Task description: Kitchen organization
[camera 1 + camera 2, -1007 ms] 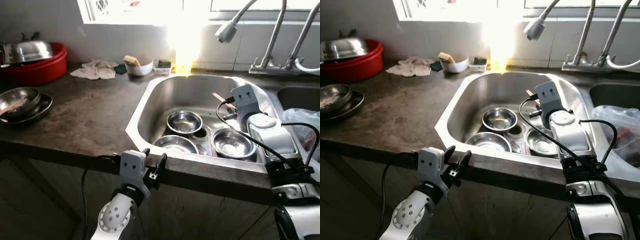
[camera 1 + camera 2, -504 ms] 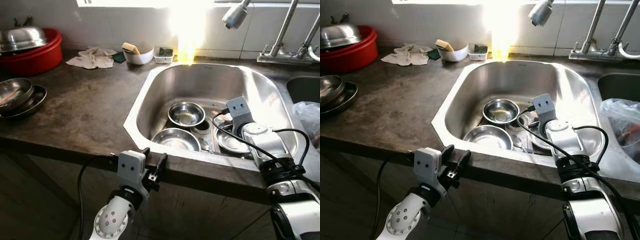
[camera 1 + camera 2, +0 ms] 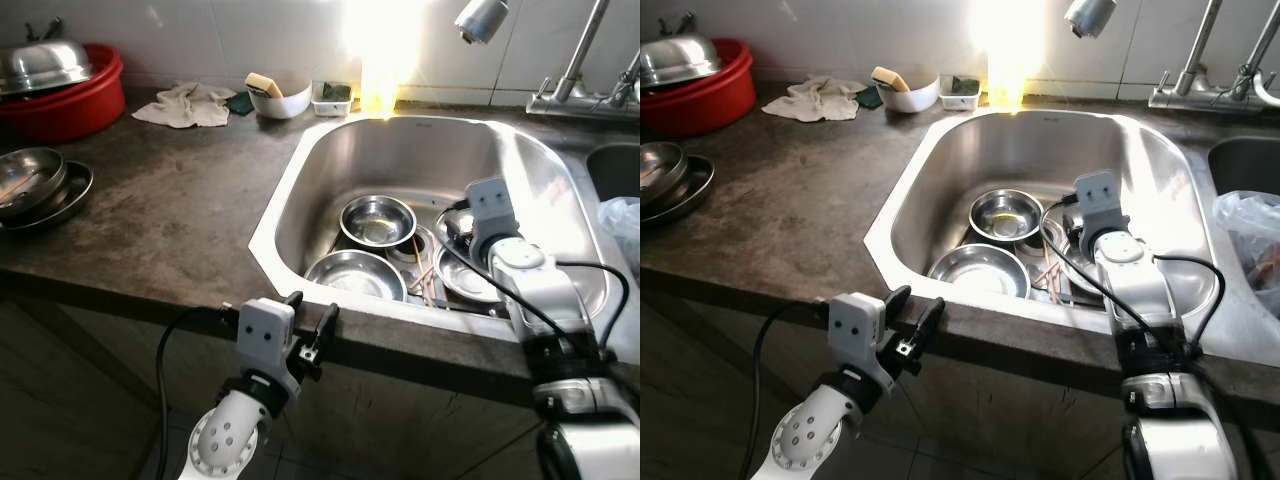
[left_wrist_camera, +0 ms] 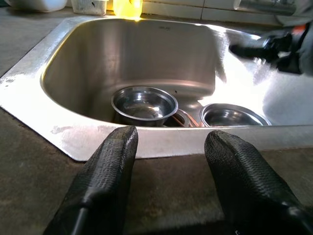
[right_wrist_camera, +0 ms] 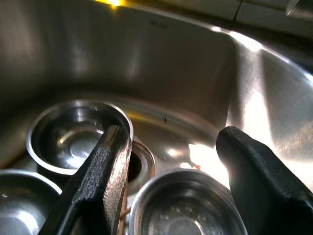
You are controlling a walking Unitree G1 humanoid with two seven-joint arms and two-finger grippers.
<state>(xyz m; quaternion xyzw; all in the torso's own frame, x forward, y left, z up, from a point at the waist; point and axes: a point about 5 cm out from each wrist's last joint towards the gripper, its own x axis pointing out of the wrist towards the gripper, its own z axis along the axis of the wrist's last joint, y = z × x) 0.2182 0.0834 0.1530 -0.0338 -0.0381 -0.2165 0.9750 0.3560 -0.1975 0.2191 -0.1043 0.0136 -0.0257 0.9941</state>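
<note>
Both fingers of right hand (image 5: 171, 181) wide apart, empty

Sink (image 3: 300, 190) floor, centre frame: crowded by three steel bowls (image 3: 377, 220) and chopsticks (image 3: 420, 270).
Sink's far half: bare.
Tabletop (image 3: 170, 210), left of centre: open.
Overhead, upper right: faucet head (image 3: 480, 18).

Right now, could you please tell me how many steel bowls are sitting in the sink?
3: a far bowl beside the drain, a near-left bowl, and a right bowl under the right claw. More may be hidden.
</note>
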